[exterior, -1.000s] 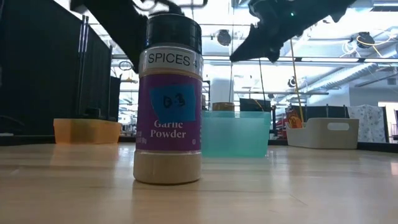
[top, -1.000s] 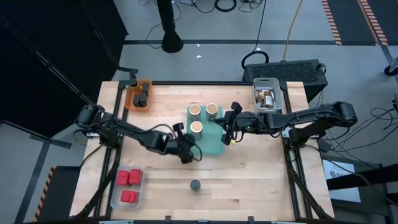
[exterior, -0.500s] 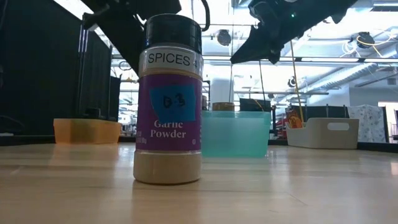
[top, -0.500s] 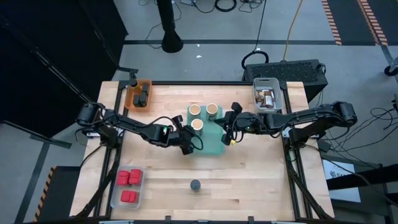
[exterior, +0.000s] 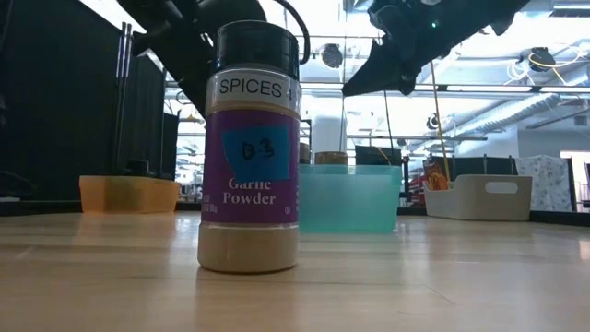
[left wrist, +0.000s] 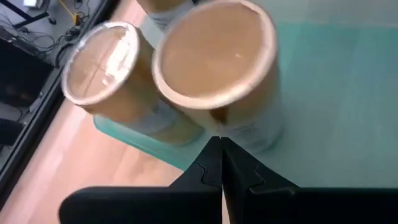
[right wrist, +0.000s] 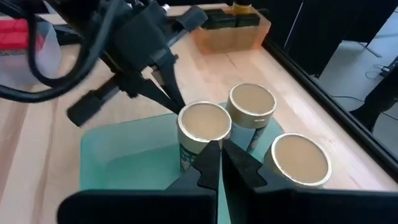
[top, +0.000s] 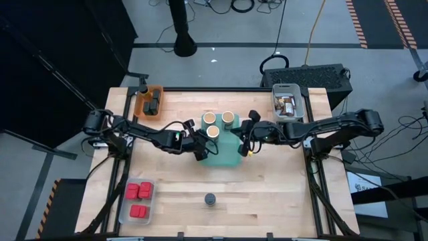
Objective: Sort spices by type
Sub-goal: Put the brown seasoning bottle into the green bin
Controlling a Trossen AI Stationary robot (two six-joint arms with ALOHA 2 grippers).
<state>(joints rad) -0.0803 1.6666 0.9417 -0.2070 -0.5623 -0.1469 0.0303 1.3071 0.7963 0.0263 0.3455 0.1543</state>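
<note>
Three tan round jars with cream tops stand in the teal tray [top: 227, 152]: two at the far side [top: 208, 120] [top: 228, 118] and one in front of them [top: 213, 131]. My left gripper [top: 202, 150] is shut and points at this front jar [left wrist: 214, 59] from the tray's near left. My right gripper [top: 246, 142] is shut and hovers over the tray's right part, clear of the jars [right wrist: 204, 121]. A black-lidded garlic powder jar [top: 210, 199] [exterior: 251, 148] stands alone on its base near the table's near edge. My left gripper has its shut fingertips [left wrist: 221, 144] against the side wall of the front tan jar [left wrist: 219, 124], high on the side that faces the table's near left. The fingers slant down from that side. The jar stands upright on the tray floor.
Red square boxes sit in a clear tray [top: 137, 201] at the near left. An orange bin [top: 148, 100] with dark items is at the far left, and a pale bin [top: 287, 100] with packets is at the far right. Bare wood lies between the teal tray and the near edge.
My left gripper has moved toward the table's far edge and over the teal tray's near left rim, staying shut. The front tan jar has slid a little toward the far edge, closer to the other two. My right arm has kept still.
</note>
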